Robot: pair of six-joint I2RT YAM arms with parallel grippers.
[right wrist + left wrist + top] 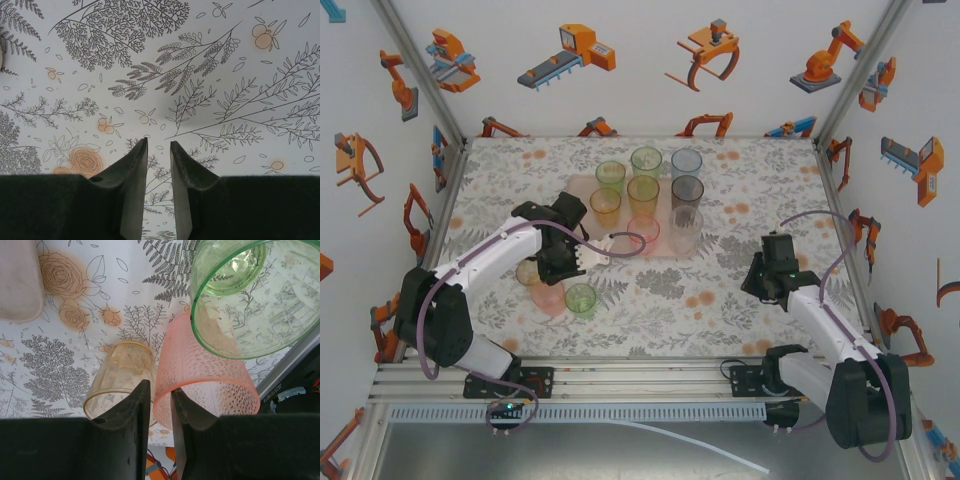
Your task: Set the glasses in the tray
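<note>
- Between the black fingertips of the left gripper (159,387) sits the near rim of a pink dimpled translucent plastic tumbler (200,370). The jaws stand narrowly apart, one finger on each side of the wall. Whether the pads press on it cannot be told.
- Just outside one finger stands a pale amber translucent tumbler (122,375), close beside the pink one.
- On the pink tumbler's other side stands a green translucent tumbler (260,305), just beside it.
- All three rest on the floral-patterned tabletop (75,365), near the flat pale pink rectangular tray (578,200) but off it.
- On the tray, eight upright tumblers (643,193) stand in three rows: green, green and pale blue at the far side; amber, amber and smoky grey in the middle; pink and clear at the near side.
- Well apart, the right gripper (159,142) hangs over bare tabletop. Its jaws are slightly parted, with nothing between them.
</note>
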